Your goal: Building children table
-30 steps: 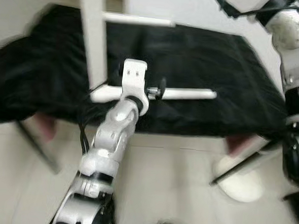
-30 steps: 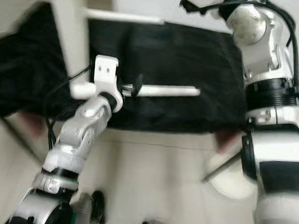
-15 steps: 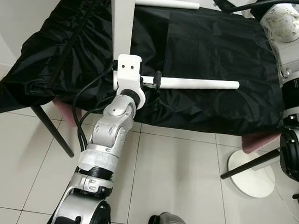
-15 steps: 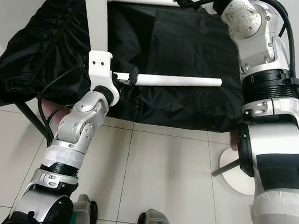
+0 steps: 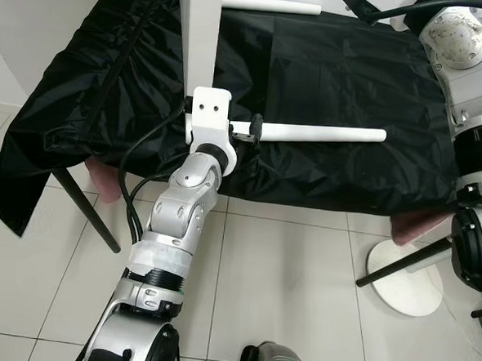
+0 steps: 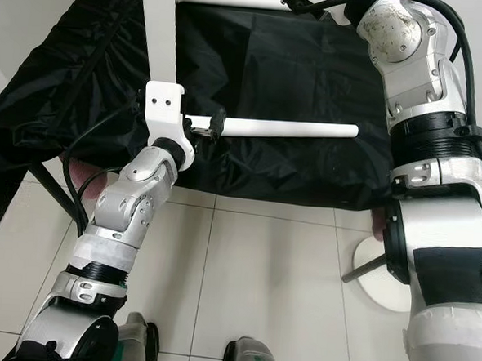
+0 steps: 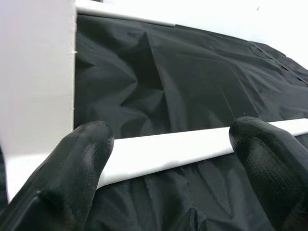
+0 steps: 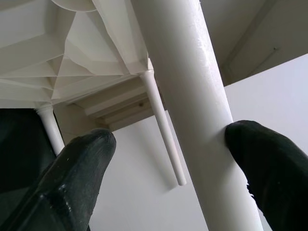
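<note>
**Both grippers on the legs of a white children's table lying over a black cloth.**
Left gripper (image 7: 168,159), frame centre, fingers spread along a horizontal leg (image 5: 321,134), apparently not clamped; right gripper (image 8: 168,163), upper right, one finger (image 8: 269,168) touching an upper leg (image 8: 192,96), grasp uncertain. Table top (image 5: 196,39) stands on edge, upper centre. Judged light, rigid, smooth and slippery; best gripped near the leg's socket end.
</note>
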